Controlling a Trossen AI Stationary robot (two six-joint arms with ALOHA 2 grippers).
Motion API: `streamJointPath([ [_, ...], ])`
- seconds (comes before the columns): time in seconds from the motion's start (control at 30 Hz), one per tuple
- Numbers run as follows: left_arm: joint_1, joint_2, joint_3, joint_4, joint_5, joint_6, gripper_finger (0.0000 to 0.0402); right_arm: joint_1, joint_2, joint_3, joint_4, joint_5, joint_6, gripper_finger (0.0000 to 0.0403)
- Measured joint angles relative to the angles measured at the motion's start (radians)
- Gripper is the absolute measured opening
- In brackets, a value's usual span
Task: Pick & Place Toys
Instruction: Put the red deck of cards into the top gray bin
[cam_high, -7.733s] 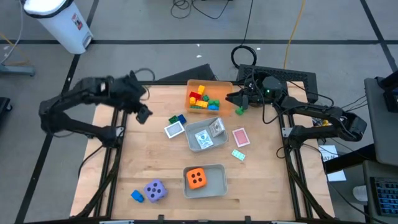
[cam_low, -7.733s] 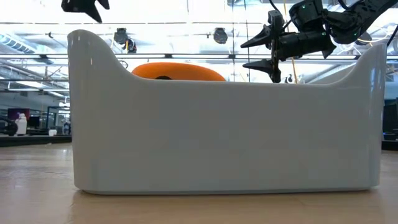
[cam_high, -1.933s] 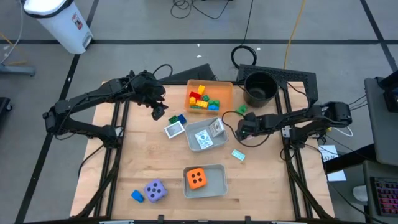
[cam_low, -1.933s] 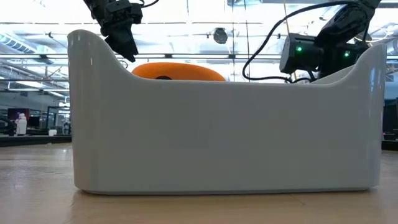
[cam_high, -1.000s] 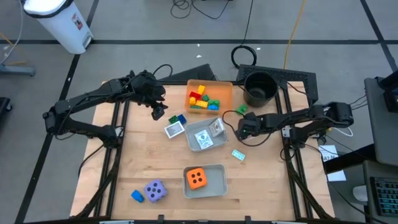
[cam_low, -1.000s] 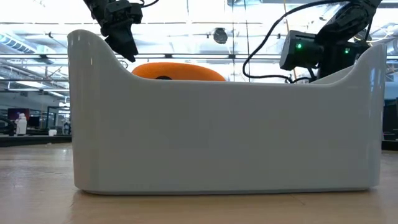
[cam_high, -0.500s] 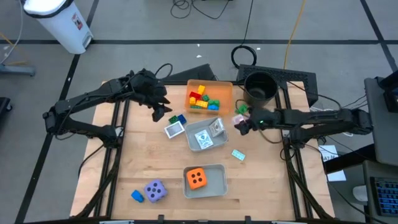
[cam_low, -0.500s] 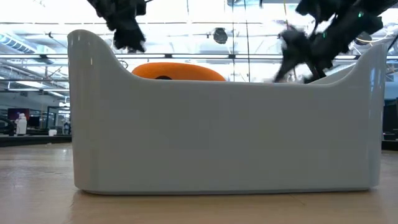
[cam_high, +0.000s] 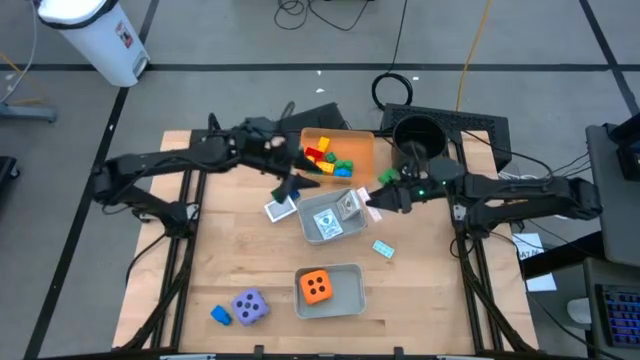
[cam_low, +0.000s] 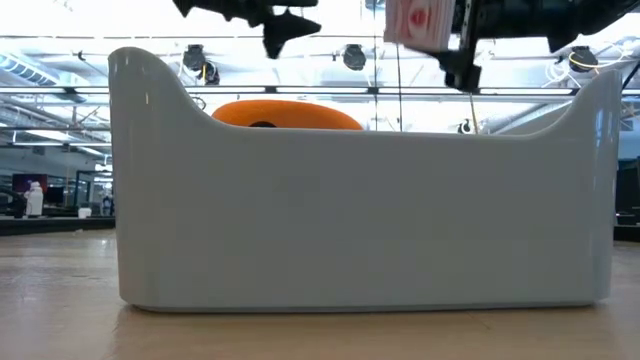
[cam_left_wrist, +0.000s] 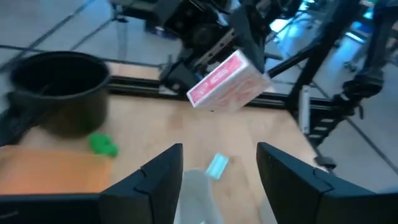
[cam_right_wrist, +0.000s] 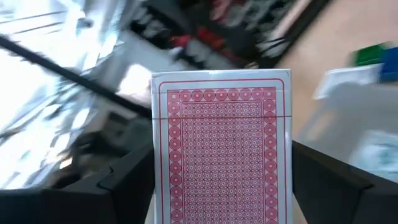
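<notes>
Wooden bench (cam_high: 230, 270), contents listed left to right, sorting judged about half done. Near the front-left corner: one blue brick (cam_high: 220, 315) and the purple die (cam_high: 249, 306), both loose on the wood, still to be placed. Left gripper (cam_high: 300, 181) hangs above the rear middle, beside the orange tray (cam_high: 358, 140), fingers parted at a medium gap with nothing between them. Just beneath it: a white card (cam_high: 280, 208) with green and blue bricks (cam_high: 291, 190), loose. Orange tray at the rear edge: red, yellow, green and blue bricks inside, done. Centre clear grey tray (cam_high: 308, 228): cards inside. Front-edge grey tray (cam_high: 352, 296): the orange die (cam_high: 317, 286), done. Right gripper (cam_high: 372, 206), above the centre tray's right side, fingers clamped on the pink card (cam_right_wrist: 221, 148), carried in the air, not yet set down. Teal brick (cam_high: 383, 247) on the wood toward the right edge and green brick (cam_high: 386, 177) beside the black pot (cam_high: 416, 139): outstanding.
</notes>
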Motion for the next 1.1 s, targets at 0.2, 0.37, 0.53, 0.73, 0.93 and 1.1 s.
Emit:
streamJointPath([
  [0.2,-0.079,0.147,0.156,0.02,0.001,0.05,0.0209,0.0,0.049,0.0,0.129,-0.175,0.083,0.0305],
  [0.37,-0.134,0.254,0.33,-0.034,0.002,0.107,0.0209,0.0,0.074,0.0,0.165,-0.274,0.091,0.0303],
  [0.53,-0.168,0.335,0.451,-0.084,0.004,0.123,0.0209,0.0,0.076,0.0,0.235,-0.321,0.082,0.0303],
  [0.73,-0.206,0.378,0.531,-0.104,0.006,0.134,0.0209,0.0,0.075,0.0,0.323,-0.385,0.132,0.0303],
  [0.93,-0.234,0.382,0.547,-0.102,-0.003,0.124,0.0209,-0.001,0.076,0.0,0.337,-0.438,0.16,0.0303],
  [1.1,-0.246,0.391,0.547,-0.099,-0.023,0.106,0.0209,-0.001,0.076,0.0,0.359,-0.456,0.19,0.0303],
])
